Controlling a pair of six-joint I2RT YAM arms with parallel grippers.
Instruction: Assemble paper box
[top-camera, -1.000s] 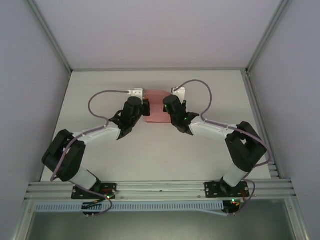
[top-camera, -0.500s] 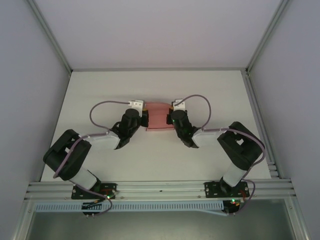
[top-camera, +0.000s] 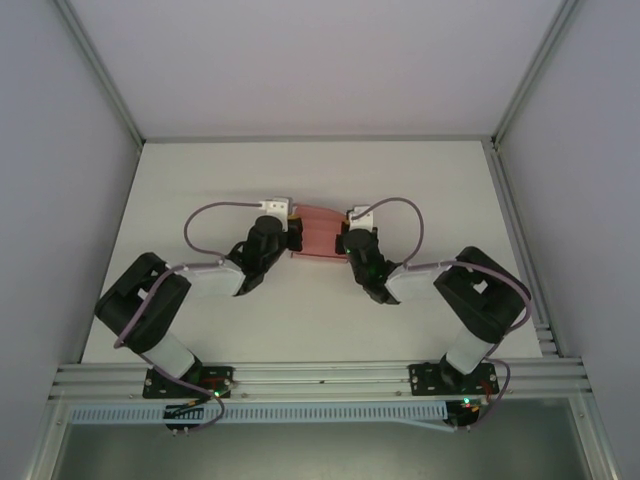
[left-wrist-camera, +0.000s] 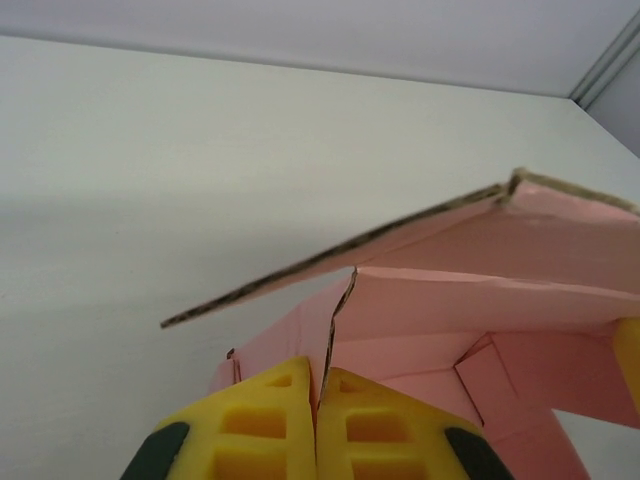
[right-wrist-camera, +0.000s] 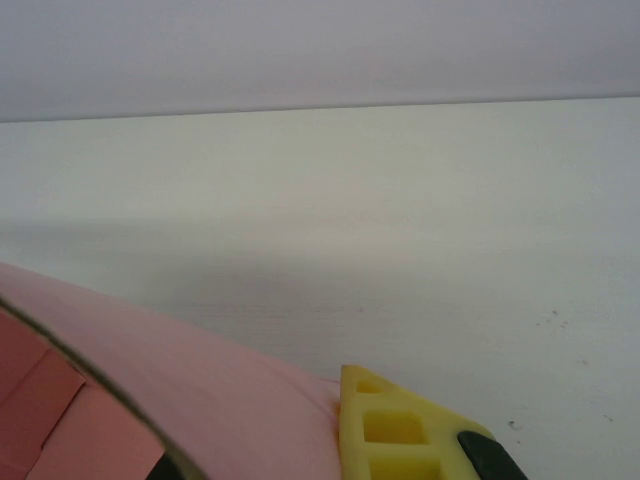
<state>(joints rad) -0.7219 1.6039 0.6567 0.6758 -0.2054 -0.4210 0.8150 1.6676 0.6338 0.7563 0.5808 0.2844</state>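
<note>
The pink paper box (top-camera: 320, 230) is held between my two grippers at mid-table, partly folded, with its flaps raised. My left gripper (top-camera: 291, 233) is at its left end. In the left wrist view, the yellow fingers (left-wrist-camera: 262, 425) are shut on a thin upright card edge of the paper box (left-wrist-camera: 470, 300), and a flap juts out above them. My right gripper (top-camera: 347, 237) holds the box's right end. In the right wrist view, one yellow finger (right-wrist-camera: 400, 432) presses against a curved pink panel of the paper box (right-wrist-camera: 200, 390). The other finger is hidden behind the card.
The white table (top-camera: 200, 180) stretches out on all sides of the box. Grey walls enclose the back and sides. An aluminium rail (top-camera: 320, 378) runs along the near edge by the arm bases. Purple cables (top-camera: 215, 210) loop above each wrist.
Both grippers have drawn back toward the arm bases and brought the paper box with them. The box now looks shallower front to back. Both elbows have folded back further.
</note>
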